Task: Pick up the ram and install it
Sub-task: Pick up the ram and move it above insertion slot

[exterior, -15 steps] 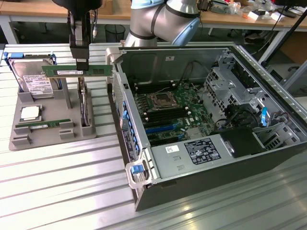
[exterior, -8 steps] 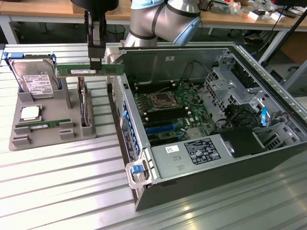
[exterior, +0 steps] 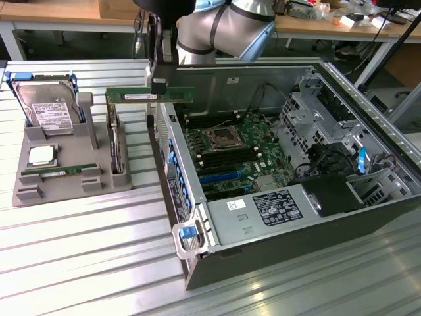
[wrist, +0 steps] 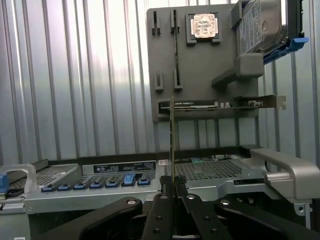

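Observation:
The ram [exterior: 141, 95] is a long green stick held level in the air, above the open computer case's wall on the exterior view's left. My gripper [exterior: 158, 87] is shut on it from above. In the wrist view the ram [wrist: 172, 145] shows edge-on as a thin line rising from between my black fingertips [wrist: 161, 200], which pinch it at the gripper [wrist: 173, 189]. The motherboard [exterior: 230, 148] with its dark memory slots [exterior: 197, 141] lies inside the case, below the ram and towards the exterior view's right.
A grey fixture tray [exterior: 59, 187] on the exterior view's left holds a hard drive [exterior: 46, 108], a silver processor [exterior: 41, 155], another green stick [exterior: 56, 172] and an upright card [exterior: 115, 141]. The case [exterior: 289, 230] has drive cages and cables on the exterior view's right.

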`<state>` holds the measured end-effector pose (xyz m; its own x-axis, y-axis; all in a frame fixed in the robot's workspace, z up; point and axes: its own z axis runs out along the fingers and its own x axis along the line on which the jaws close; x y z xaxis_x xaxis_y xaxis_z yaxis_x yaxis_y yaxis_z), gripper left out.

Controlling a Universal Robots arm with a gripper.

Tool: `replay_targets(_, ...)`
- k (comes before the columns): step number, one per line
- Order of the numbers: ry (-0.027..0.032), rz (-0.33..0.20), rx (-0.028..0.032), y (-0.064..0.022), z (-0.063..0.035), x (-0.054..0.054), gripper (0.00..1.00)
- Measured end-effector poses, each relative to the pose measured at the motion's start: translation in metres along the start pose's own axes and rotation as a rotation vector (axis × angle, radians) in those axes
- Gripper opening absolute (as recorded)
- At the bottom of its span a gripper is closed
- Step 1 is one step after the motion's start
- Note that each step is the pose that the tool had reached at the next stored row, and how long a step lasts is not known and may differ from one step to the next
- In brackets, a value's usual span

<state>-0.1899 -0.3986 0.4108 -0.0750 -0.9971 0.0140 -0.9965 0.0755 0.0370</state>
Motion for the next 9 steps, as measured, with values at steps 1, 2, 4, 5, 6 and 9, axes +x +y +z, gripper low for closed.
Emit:
replay_targets(1, 0.0002, 0.000, 0.0000, -0.0039, -0.0002, 0.000, 0.13)
replay_targets(2, 0.0005, 0.000, 0.0000, -0.0077, -0.0003, -0.001, 0.13)
replay_targets(4, 0.0008, 0.000, 0.0001, -0.0158, -0.0006, -0.001, 0.13)
replay_targets(5, 0.0010, 0.000, 0.0000, -0.0189, -0.0007, -0.002, 0.13)
replay_targets(6, 0.0011, 0.000, 0.0002, -0.0252, -0.0009, -0.002, 0.13)
replay_targets(9, 0.0014, 0.000, 0.0001, -0.0370, -0.0014, -0.003, 0.13)
